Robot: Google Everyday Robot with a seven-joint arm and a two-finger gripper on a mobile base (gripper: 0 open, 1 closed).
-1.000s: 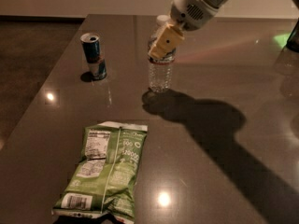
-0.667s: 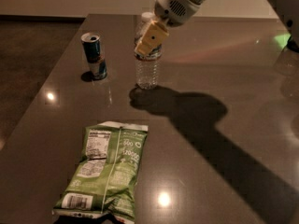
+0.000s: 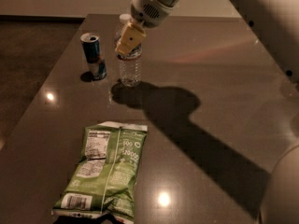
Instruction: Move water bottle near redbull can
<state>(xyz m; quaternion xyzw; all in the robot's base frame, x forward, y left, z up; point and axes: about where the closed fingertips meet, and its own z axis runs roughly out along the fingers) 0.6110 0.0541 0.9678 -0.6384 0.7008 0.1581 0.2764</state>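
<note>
The water bottle (image 3: 130, 69) is a clear ribbed plastic bottle with a white cap, standing upright on the dark table (image 3: 210, 92). The redbull can (image 3: 94, 56) is a blue and silver can standing upright just left of the bottle, a small gap between them. My gripper (image 3: 128, 45) comes down from the upper right, and its tan fingers (image 3: 129, 38) are closed around the bottle's upper part, hiding most of the neck and label.
A green chip bag (image 3: 105, 168) lies flat at the front left of the table. The arm's shadow runs across the table's middle. The table's left edge (image 3: 42, 94) borders a dark floor. Part of the robot's body (image 3: 280, 190) shows at the lower right.
My gripper has carried the water bottle leftward across the table, from well right of the redbull can to just beside it.
</note>
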